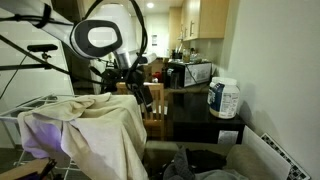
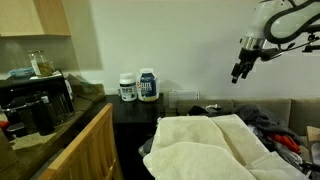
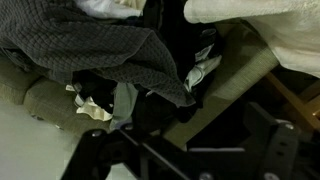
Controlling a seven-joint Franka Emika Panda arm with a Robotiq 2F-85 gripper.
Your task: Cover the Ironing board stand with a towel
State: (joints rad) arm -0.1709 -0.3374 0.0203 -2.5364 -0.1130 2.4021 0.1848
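Cream towel [image 1: 95, 125] is lying draped over the stand [image 1: 22, 104].
The gripper [image 2: 238, 76] is hovering apart from the cloth, and it's spread open; the stand is sitting beside the dark table's [image 1: 195, 108] edge.

Domestic kitchen corner. A plain white wall [image 2: 180, 40] backs a black counter [image 1: 190, 106] bearing two white tubs [image 2: 138, 86]; pale wooden cabinets [image 1: 210, 18] hang above a microwave [image 1: 197, 72]. A wooden chair [image 1: 157, 110] stands beside the counter, and a ceiling light [image 1: 150, 5] glows in the far room. A wood-fronted worktop [image 2: 85, 150] carries dark appliances.
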